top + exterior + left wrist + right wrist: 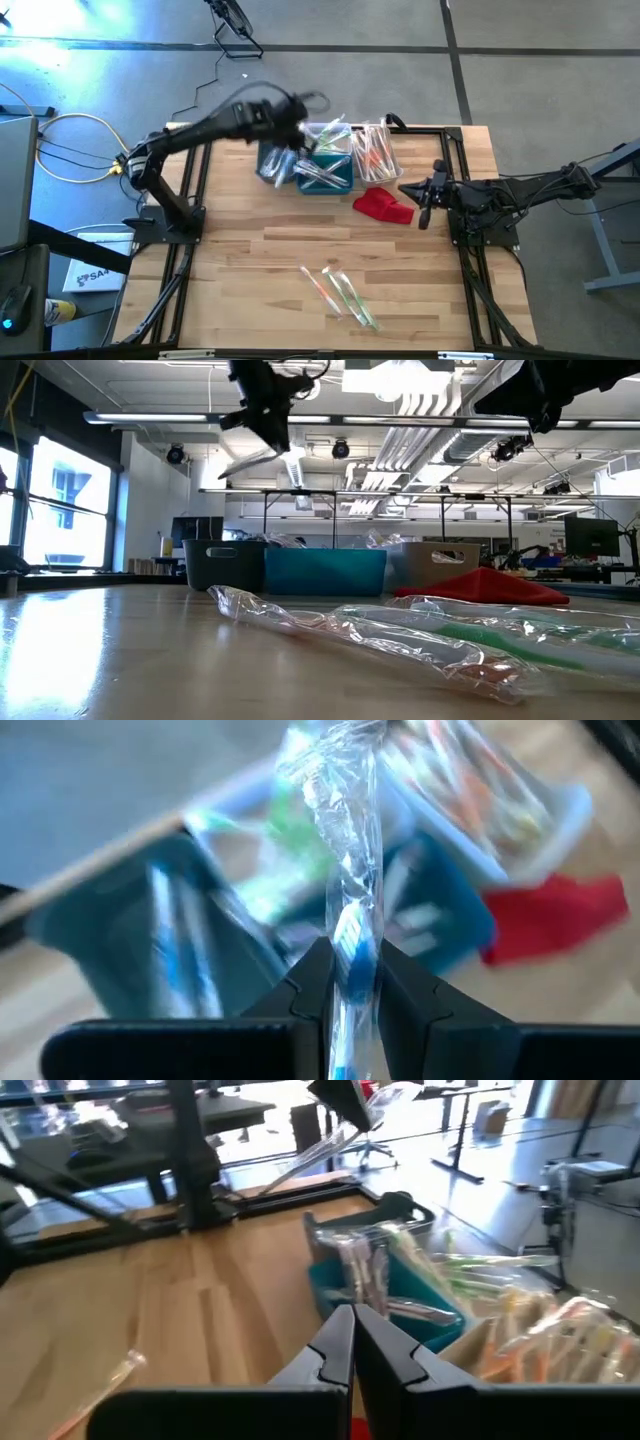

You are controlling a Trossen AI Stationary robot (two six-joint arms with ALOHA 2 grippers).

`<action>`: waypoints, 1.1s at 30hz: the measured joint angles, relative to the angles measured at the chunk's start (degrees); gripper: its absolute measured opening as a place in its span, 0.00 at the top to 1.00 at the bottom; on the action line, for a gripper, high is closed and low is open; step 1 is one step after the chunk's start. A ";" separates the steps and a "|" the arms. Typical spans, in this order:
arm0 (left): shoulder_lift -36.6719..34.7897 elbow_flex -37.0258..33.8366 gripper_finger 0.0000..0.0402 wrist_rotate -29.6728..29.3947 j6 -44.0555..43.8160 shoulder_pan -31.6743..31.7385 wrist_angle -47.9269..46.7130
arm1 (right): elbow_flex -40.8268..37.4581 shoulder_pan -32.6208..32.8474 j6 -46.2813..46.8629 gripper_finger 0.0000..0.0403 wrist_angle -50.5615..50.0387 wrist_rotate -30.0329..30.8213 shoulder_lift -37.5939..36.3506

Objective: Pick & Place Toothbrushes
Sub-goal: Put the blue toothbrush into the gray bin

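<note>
Bright overhead light, window glare, left wrist view blurred.

Wrapped blue toothbrush (352, 945) aloft over bins; 3 loose toothbrushes (340, 293) near table front.

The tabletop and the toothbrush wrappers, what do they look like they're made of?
Tabletop: looks like wood, light planks with visible grain and seams, smooth with a mild sheen. Toothbrush wrappers: probably thin clear plastic film, glossy and crinkled, the coloured handles showing through. The left gripper pinches one such wrapper.
</note>
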 joint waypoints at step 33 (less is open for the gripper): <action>-0.10 -19.11 0.88 12.56 0.89 26.74 19.82 | 0.00 0.00 0.34 0.99 0.22 9.65 0.00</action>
